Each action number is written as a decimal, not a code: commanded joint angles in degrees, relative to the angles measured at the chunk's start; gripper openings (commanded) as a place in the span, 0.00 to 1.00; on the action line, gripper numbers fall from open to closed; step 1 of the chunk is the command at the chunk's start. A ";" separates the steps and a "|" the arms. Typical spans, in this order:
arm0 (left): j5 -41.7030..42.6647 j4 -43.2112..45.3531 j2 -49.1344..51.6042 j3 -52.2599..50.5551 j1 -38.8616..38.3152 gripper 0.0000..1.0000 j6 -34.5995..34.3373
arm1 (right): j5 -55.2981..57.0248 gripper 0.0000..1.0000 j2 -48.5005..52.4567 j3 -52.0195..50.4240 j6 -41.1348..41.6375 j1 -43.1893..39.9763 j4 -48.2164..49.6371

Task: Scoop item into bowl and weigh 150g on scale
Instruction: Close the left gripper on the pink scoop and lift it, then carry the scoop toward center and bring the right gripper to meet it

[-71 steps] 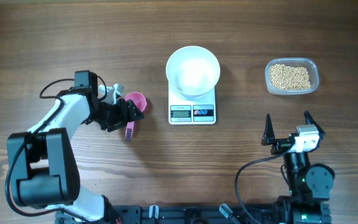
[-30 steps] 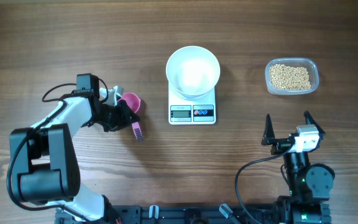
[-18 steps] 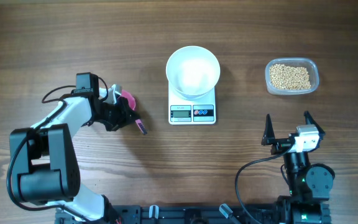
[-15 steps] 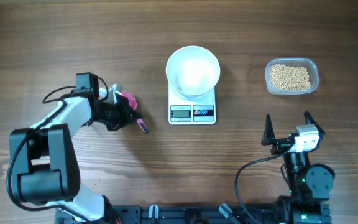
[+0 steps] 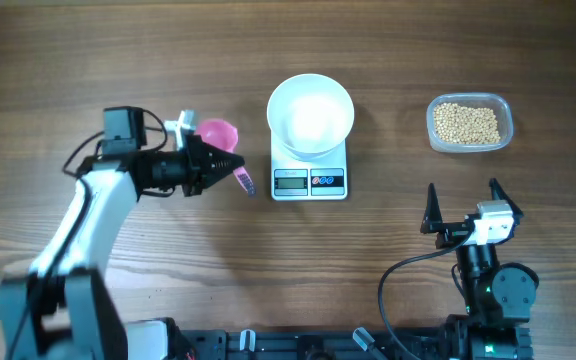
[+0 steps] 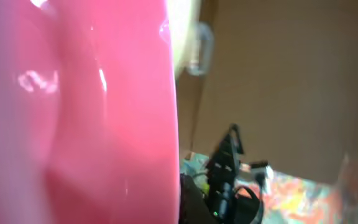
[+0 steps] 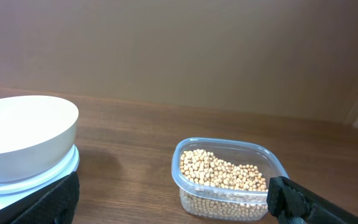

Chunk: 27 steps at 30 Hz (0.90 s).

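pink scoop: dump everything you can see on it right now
The pink scoop looks like glossy plastic: a round cup and a short handle ending in a purplish tip. The left gripper is shut on the handle. It is left of the scale, tip nearest it, not touching. The cup looks empty. Its pink surface fills the left half of the left wrist view.

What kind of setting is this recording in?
Probably a robot test bench, not a kitchen: a left arm and right arm mounted at the edge of a wooden table, with a scale, white bowl and tub of beans laid out.
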 commanded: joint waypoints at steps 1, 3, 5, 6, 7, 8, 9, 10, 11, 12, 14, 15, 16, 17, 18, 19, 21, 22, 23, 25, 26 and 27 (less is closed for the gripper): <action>1.66 -0.04 -10.14 1.16 0.24 0.04 -1.01 | 0.81 1.00 -0.04 -0.09 -0.48 0.26 0.26; -1.25 -1.16 -14.56 1.16 0.24 0.04 -2.19 | 0.81 1.00 -0.04 -0.09 -0.50 0.26 0.26; -4.90 -3.19 -18.84 1.16 0.24 0.04 -3.50 | 0.81 1.00 -0.04 -0.09 -0.50 0.26 0.26; -8.00 -5.11 -22.25 1.16 0.24 0.04 -3.56 | 0.81 1.00 -0.04 -0.09 -0.50 0.26 0.26; -9.31 -6.08 -24.06 1.16 0.24 0.04 -3.54 | 0.81 1.00 -0.04 -0.09 -0.48 0.26 0.26; -10.14 -6.82 -25.64 1.16 0.24 0.04 -3.54 | 0.79 1.00 -0.04 -0.09 -0.48 0.26 0.37; -10.47 -7.32 -27.08 1.16 0.24 0.04 -3.52 | 0.79 1.00 -0.04 -0.09 -0.48 0.26 0.39; -10.45 -7.54 -28.33 1.16 0.24 0.04 -3.52 | 0.72 1.00 -0.04 -0.09 -0.42 0.26 0.39; -10.43 -7.63 -29.38 1.16 0.24 0.04 -3.54 | -0.39 1.00 -0.04 -0.09 0.13 0.26 0.68; -10.43 -7.93 -30.56 1.16 0.24 0.04 -3.54 | -2.99 1.00 -0.04 -0.09 2.03 0.26 0.94; -10.43 -7.96 -32.17 1.16 0.24 0.04 -3.54 | -9.77 1.00 -0.04 -0.09 9.44 0.26 1.33; -10.43 -7.96 -32.70 1.16 0.24 0.04 -3.54 | -12.24 1.00 -0.04 -0.09 13.07 0.26 1.44; -10.43 -7.93 -33.31 1.16 0.24 0.04 -3.54 | -16.68 1.00 -0.02 -0.09 20.79 0.26 1.68; -10.43 -7.93 -33.57 1.16 0.24 0.04 -3.54 | -19.28 1.00 0.00 -0.09 26.23 0.26 1.92; -10.43 -7.96 -33.81 1.16 0.24 0.04 -3.54 | -21.31 1.00 0.00 -0.09 32.96 0.26 1.92; -10.43 -8.00 -33.92 1.16 0.24 0.04 -3.56 | -22.47 0.99 0.00 -0.09 39.63 0.26 1.92; -10.43 -8.81 -33.99 1.16 0.24 0.04 -3.54 | -22.43 1.00 0.00 -0.09 54.55 0.26 2.10; -10.43 -9.40 -33.99 1.16 0.24 0.04 -3.54 | -22.67 1.00 0.02 -0.09 63.04 0.26 1.99; -10.45 -10.01 -33.99 1.16 0.24 0.04 -3.54 | -23.93 1.00 0.07 -0.09 70.18 0.26 2.14; -10.45 -10.97 -33.77 1.16 0.24 0.04 -3.52 | -26.67 1.00 0.07 -0.09 79.73 0.26 5.31; -10.45 -10.99 -33.68 1.16 0.24 0.04 -3.52 | -28.87 1.00 0.07 -0.09 79.62 0.26 9.40; -10.45 -10.95 -33.57 1.16 0.24 0.04 -3.54 | -30.32 1.00 0.07 -0.07 79.01 0.26 13.29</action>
